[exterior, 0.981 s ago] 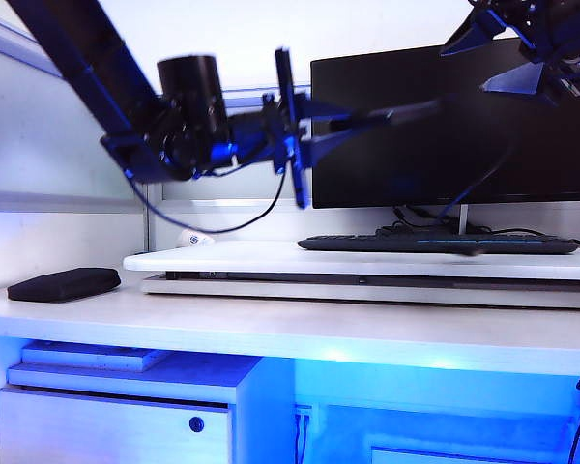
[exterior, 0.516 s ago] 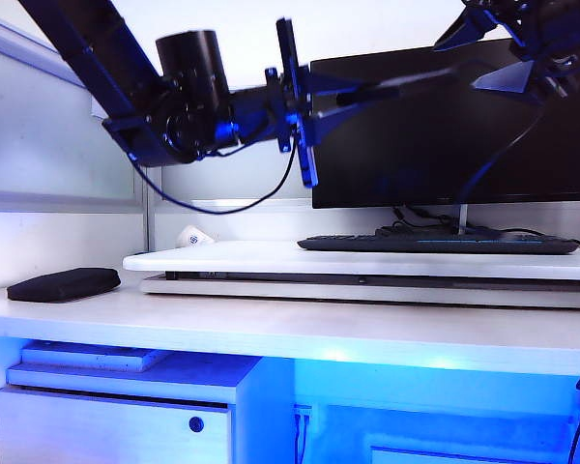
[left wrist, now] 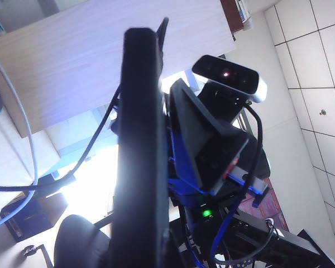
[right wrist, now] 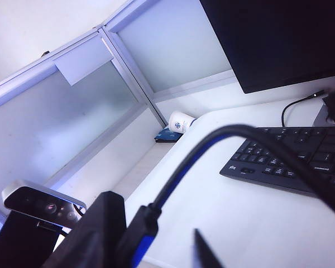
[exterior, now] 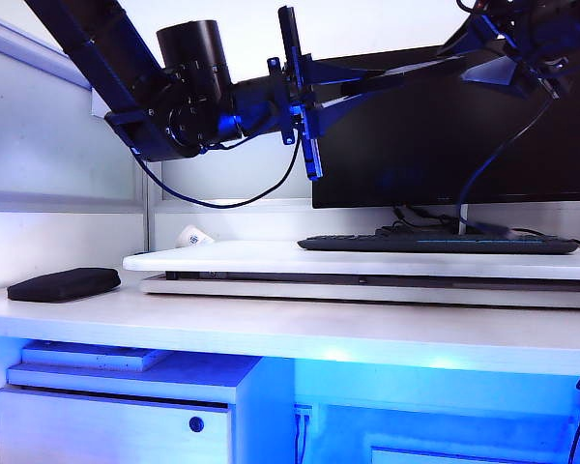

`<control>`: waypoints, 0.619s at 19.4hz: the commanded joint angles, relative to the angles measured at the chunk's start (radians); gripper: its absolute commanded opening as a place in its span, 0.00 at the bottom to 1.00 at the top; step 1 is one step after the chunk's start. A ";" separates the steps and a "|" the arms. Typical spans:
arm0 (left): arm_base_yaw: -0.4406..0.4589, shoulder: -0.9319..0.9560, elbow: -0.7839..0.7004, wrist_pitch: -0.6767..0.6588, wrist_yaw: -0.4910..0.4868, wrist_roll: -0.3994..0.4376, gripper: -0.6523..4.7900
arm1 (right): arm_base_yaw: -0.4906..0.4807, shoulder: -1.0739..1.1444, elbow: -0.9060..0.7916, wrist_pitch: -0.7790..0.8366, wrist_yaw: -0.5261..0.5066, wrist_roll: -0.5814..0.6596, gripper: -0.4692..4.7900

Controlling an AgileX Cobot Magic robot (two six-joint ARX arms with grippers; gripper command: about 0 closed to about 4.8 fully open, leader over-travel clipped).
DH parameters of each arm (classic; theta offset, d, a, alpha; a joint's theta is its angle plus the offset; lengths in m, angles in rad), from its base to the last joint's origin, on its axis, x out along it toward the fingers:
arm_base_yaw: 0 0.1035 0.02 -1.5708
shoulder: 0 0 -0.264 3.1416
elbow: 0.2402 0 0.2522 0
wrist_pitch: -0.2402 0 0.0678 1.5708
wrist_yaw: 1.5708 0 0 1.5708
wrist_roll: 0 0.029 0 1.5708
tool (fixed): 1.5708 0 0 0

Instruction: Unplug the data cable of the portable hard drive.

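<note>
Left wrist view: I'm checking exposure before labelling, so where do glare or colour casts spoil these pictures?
Left wrist view: blown-out white glare beside the portable hard drive, a dark silhouette in the left gripper. Exterior view: blue cast under the table. Right wrist view: evenly lit.

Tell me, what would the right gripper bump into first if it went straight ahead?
Probably the portable hard drive, which the left gripper holds up on edge in the air. The right gripper points sideways at it, about where the data cable plugs in. I can't tell how close it is.
</note>
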 commanded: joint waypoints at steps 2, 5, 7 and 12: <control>-0.001 -0.011 0.008 0.027 0.001 0.004 0.11 | 0.000 -0.005 0.008 0.020 -0.001 0.001 0.37; -0.001 -0.011 0.008 0.027 0.006 0.005 0.11 | 0.000 0.000 0.009 0.040 -0.001 0.001 0.27; -0.001 -0.011 0.008 0.027 0.008 0.004 0.11 | 0.007 0.006 0.011 0.044 -0.002 0.001 0.13; -0.001 -0.011 0.008 0.027 0.010 0.004 0.11 | 0.022 0.018 0.012 0.055 -0.006 0.001 0.09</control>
